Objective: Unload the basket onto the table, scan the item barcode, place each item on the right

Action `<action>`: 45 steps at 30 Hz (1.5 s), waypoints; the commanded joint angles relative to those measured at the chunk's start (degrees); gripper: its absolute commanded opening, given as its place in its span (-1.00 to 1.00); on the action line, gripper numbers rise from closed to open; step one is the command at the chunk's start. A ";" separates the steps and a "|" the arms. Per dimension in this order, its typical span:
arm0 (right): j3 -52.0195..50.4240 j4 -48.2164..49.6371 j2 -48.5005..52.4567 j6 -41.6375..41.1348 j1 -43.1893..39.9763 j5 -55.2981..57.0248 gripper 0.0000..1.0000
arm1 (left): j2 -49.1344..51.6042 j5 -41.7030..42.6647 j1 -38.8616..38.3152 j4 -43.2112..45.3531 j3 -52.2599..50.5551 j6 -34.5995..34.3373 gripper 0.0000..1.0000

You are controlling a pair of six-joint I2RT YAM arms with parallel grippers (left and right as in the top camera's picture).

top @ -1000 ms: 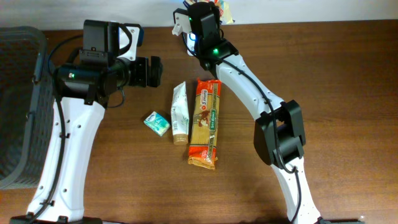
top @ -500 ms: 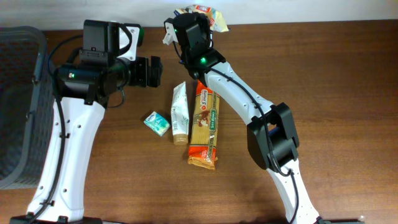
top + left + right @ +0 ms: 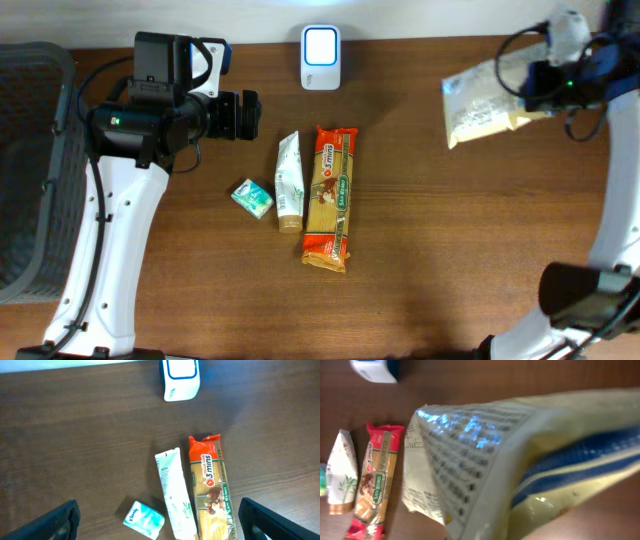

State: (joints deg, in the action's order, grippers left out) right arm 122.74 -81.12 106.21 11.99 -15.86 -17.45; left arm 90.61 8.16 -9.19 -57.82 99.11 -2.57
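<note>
From overhead, a white box-shaped scanner with a lit screen (image 3: 320,58) stands at the far edge of the brown wooden bench (image 3: 450,250). The right gripper (image 3: 532,90) is clenched on a pale yellow crinkled plastic bag (image 3: 480,100), held at the far right, well apart from the scanner. The left gripper (image 3: 245,115) is spread wide and empty, left of the scanner. Nearer lie a white tube (image 3: 289,180) and a red-and-orange pasta packet (image 3: 330,195) side by side, with a small teal tissue pack (image 3: 252,198) just left of the tube. A dark grey mesh basket (image 3: 30,170) sits at the left edge.

The left wrist view shows its dark fingertips (image 3: 60,520) far apart at the lower corners, with the scanner, tube, packet and tissue pack on the bench below.

In the right wrist view the bag covers the middle and right of the frame, blurred, with printed text and a blue stripe. It hides the fingers.
</note>
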 commanded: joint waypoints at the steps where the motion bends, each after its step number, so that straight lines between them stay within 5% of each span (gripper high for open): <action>1: -0.96 -0.11 7.08 -2.21 -6.16 -6.34 -0.92 | -0.20 -0.02 0.35 0.04 0.11 0.90 0.98; 8: -0.98 3.02 18.99 1.31 -8.87 3.10 -0.90 | -0.20 -0.02 0.35 0.02 0.11 0.90 0.98; 10: -0.76 2.25 19.06 1.07 -8.92 5.07 0.53 | -0.20 -0.02 0.35 0.04 0.11 0.92 0.98; 11: 1.22 1.29 18.32 1.09 -8.92 3.96 0.87 | -0.20 -0.02 0.35 0.02 0.11 0.92 0.98; 12: 4.33 -0.26 17.53 1.07 -8.92 3.48 0.97 | -0.20 -0.02 0.35 0.04 0.11 0.92 0.98; 16: 16.72 -9.92 16.85 1.09 -7.74 -22.29 0.97 | -0.20 -0.02 0.35 0.04 0.11 0.92 0.98; 22: 0.87 -4.11 16.94 0.09 13.18 -23.43 0.62 | -0.20 -0.02 0.35 0.04 0.11 0.92 0.98; 26: -7.34 10.27 16.94 -25.73 33.68 2.51 0.46 | -0.20 -0.02 0.35 0.02 0.11 0.90 0.98; 28: -8.33 14.14 17.49 -37.13 43.10 13.84 0.16 | -0.20 -0.02 0.35 0.04 0.11 0.92 0.98; 30: -8.35 15.47 19.15 -40.59 47.23 15.37 0.05 | -0.20 -0.02 0.35 0.04 0.11 0.92 0.98; 33: -8.37 16.76 25.18 -44.65 53.22 17.14 0.16 | -0.20 -0.02 0.35 0.02 0.11 0.92 0.98; 40: -8.48 16.20 29.20 -50.03 54.80 25.11 0.20 | -0.20 -0.02 0.35 0.02 0.11 0.92 0.98; 45: -8.50 16.04 29.22 -51.74 54.66 28.76 0.19 | -0.33 -0.02 14.38 0.02 0.11 0.92 0.98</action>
State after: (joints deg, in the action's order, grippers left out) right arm 114.52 -64.71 134.32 -37.89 38.98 7.44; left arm 90.59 8.75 -1.87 -57.84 99.11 -2.55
